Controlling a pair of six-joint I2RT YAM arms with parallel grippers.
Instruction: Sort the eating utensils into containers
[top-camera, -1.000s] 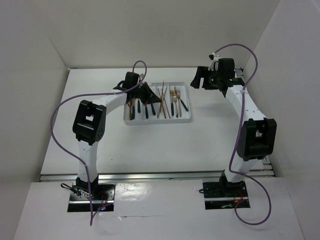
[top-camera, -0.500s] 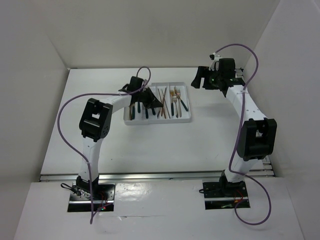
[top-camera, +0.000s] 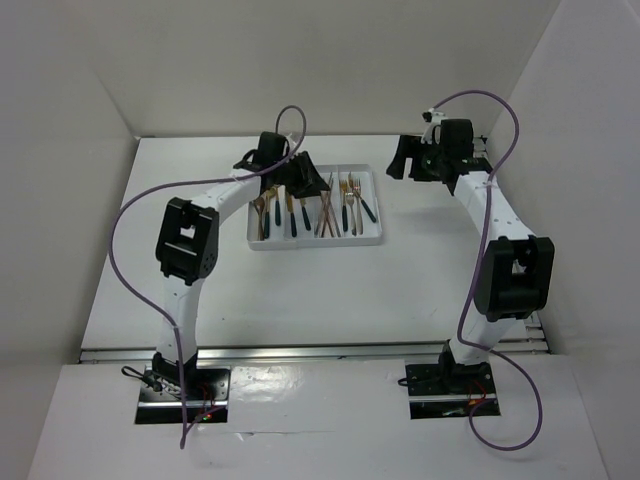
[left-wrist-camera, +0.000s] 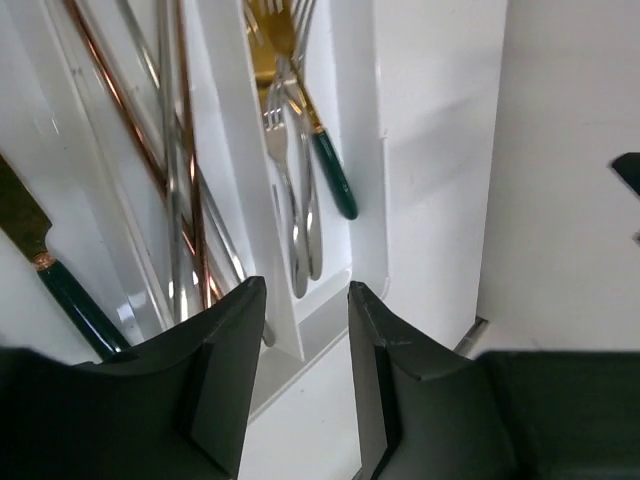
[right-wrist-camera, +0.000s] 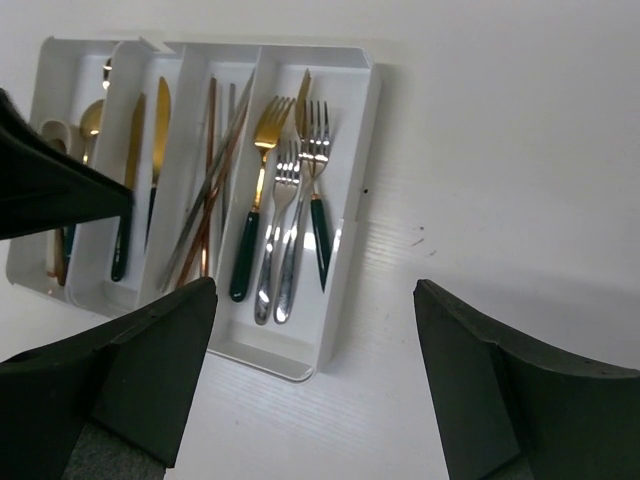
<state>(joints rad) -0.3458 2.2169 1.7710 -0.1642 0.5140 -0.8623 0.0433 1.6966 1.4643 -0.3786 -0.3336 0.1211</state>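
Here, forks (right-wrist-camera: 287, 170) in tray (right-wrist-camera: 300, 345), right gripper (right-wrist-camera: 312, 290) agape

A white tray (right-wrist-camera: 352, 215) of four long compartments lies on the tabletop (right-wrist-camera: 500, 150), framed by the wide-spread fingers (right-wrist-camera: 150, 370) of the empty right pincer (right-wrist-camera: 315, 300). Forks (right-wrist-camera: 285, 200) fill the right-hand compartment and chopsticks (right-wrist-camera: 205, 190) cross in the next. Then come knives (right-wrist-camera: 140, 170), and spoons (right-wrist-camera: 75, 140) at far left, partly hidden by the dark left pincer (right-wrist-camera: 50, 190).
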